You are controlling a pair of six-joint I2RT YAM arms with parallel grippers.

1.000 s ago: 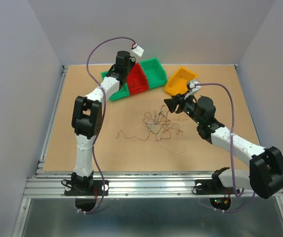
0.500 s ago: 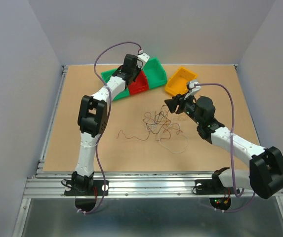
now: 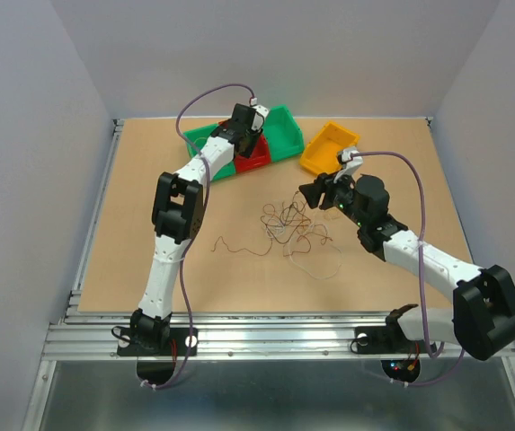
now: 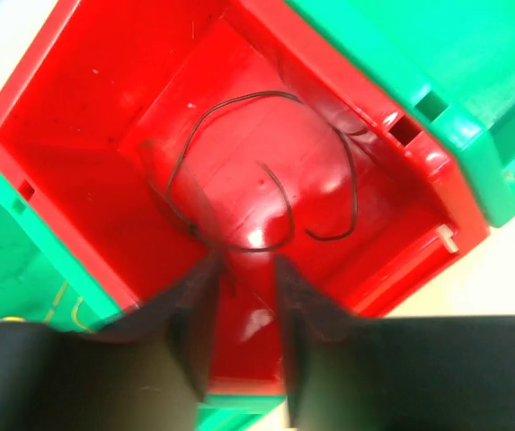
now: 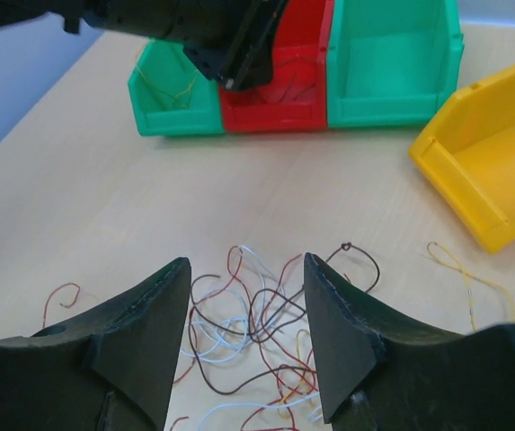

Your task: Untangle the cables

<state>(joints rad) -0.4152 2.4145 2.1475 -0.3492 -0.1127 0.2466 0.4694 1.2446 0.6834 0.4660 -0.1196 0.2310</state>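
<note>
— What are the cables (image 3: 295,224) like?
— Hair-thin limp wires, brown, white and orange, looped in one loose tangle mid-tabletop (image 3: 149,206). One dark wire (image 4: 266,94) curls inside the glossy red bin (image 4: 77,135).
— Other bins?
— Two green bins (image 3: 284,130), one yellow bin (image 3: 327,148), all moulded plastic.
— The arms?
— The left arm reaches far; the left pincer (image 4: 245,262) is narrowly parted above the red bin, nothing visibly gripped. The right pincer (image 5: 245,263) hangs half open and empty over the tangle.

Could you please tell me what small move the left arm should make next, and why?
Probably lift the left arm straight up, away from the red bin: its jaws stand apart and the dark wire lies on the bin floor, so that piece looks delivered, while the tangle waits by the right arm's open jaws.
</note>
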